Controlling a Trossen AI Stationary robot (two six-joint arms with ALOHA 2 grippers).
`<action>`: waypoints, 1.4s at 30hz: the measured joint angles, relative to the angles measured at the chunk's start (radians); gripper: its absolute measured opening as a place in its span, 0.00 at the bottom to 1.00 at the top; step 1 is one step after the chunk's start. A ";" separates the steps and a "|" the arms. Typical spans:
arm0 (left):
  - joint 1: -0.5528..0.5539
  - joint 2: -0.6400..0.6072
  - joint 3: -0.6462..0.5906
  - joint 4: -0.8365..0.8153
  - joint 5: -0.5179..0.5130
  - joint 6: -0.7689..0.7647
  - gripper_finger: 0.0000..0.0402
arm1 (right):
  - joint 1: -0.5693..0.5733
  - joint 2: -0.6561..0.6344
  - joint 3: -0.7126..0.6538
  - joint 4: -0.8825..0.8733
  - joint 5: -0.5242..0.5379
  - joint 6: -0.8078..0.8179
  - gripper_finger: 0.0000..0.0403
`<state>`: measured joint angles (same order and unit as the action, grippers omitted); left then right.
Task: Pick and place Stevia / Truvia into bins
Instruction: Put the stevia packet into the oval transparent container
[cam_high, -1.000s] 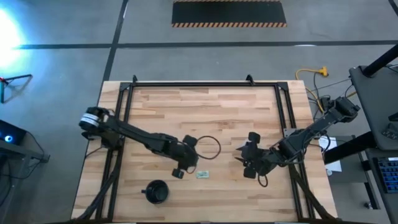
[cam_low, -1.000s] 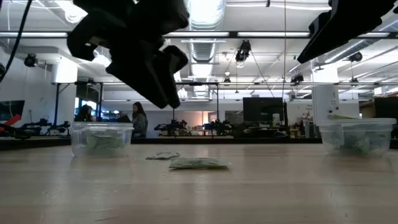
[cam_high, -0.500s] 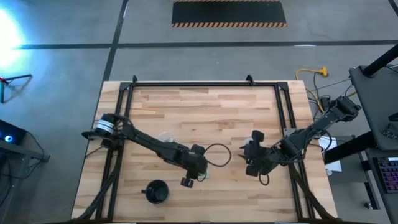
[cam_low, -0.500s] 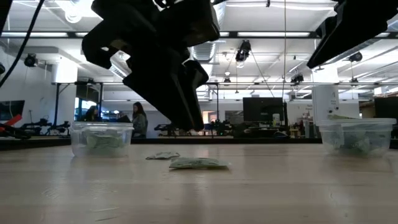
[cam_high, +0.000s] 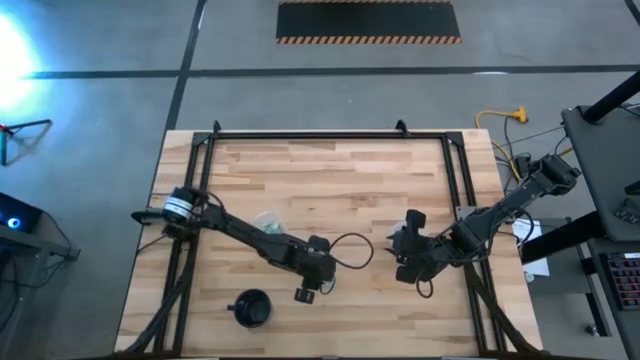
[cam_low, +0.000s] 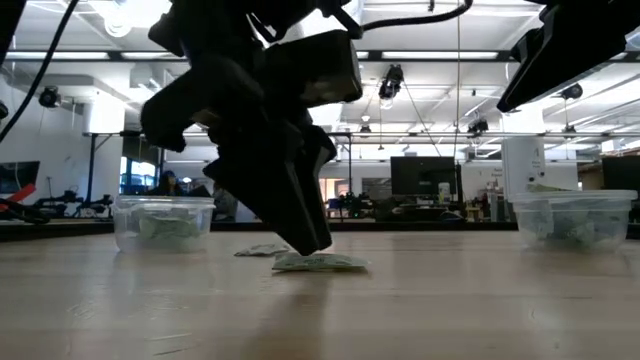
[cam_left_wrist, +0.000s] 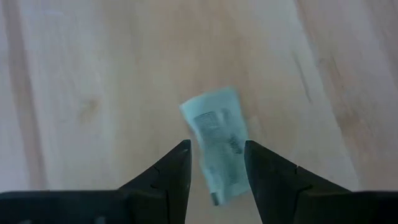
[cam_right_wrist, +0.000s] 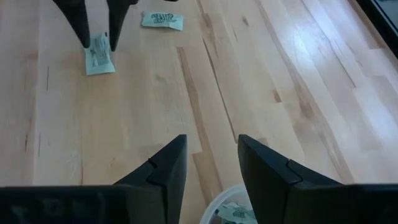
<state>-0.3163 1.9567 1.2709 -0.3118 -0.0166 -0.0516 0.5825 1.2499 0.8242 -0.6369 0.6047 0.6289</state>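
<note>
The left gripper (cam_left_wrist: 216, 163) drops onto a pale green paper sweetener packet (cam_left_wrist: 219, 140) lying flat on the light wooden table (cam_high: 330, 180), jaws apart and straddling it, placed to pinch it. Its print is too blurred to read. The right gripper (cam_right_wrist: 208, 163) hangs, jaws parted and empty, over a clear round plastic cup (cam_right_wrist: 231, 210), probably after a drop.

We identify the site as an open-plan robotics lab. A wooden desk (cam_high: 330, 190) stands on a grey concrete floor (cam_high: 100, 110) with a hazard-striped mat (cam_high: 368, 22). Behind it we see exposed ceiling ducts (cam_low: 330, 25), strip lighting, equipment benches and monitors (cam_low: 425, 178).
</note>
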 joint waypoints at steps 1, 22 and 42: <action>-0.004 0.002 0.000 0.002 0.000 -0.003 0.33 | 0.000 0.000 0.000 0.000 0.000 0.000 0.33; -0.026 0.029 -0.009 0.020 -0.049 -0.049 0.33 | 0.000 0.000 0.000 0.005 0.000 0.000 0.30; -0.037 0.009 -0.011 -0.011 -0.049 -0.037 0.01 | 0.000 0.000 0.000 0.007 0.000 0.000 0.27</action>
<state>-0.3538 1.9654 1.2598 -0.3225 -0.0654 -0.0884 0.5823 1.2499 0.8238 -0.6300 0.6044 0.6285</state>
